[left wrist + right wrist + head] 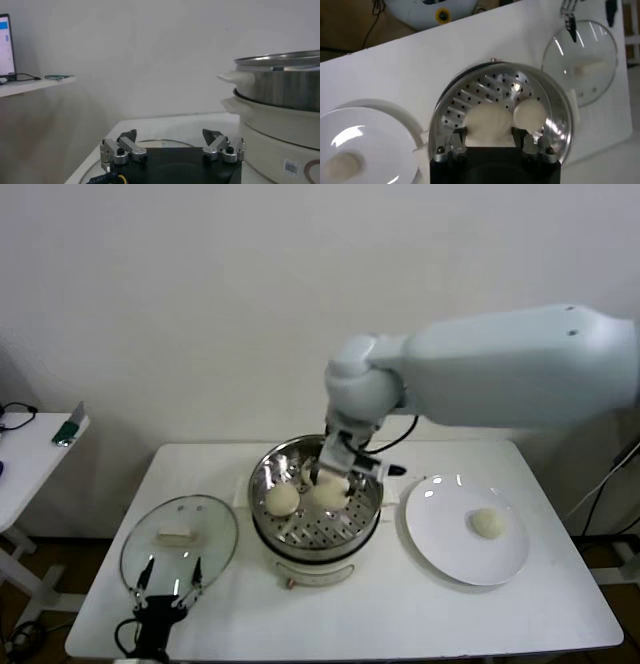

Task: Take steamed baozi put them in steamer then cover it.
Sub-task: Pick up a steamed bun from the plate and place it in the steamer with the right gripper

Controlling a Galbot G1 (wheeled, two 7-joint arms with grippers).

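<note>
The steamer (262, 506) stands mid-table on its cream base. My right gripper (333, 476) is above it, shut on a baozi (328, 492) that is well clear of the perforated tray (485, 87); the wrist view shows this baozi (487, 125) between the fingers (458, 141). A second baozi (283, 498) lies on the tray, and a third pale shape is partly hidden behind the gripper. One baozi (488, 523) lies on the white plate (445, 549). The glass cover (205, 519) lies flat at the left. My left gripper (166, 584) is open over the cover's near edge.
The plate (365, 145) is just right of the steamer. In the left wrist view the steamer's wall (285, 87) rises close on one side. A side table (25, 454) with small items stands at far left.
</note>
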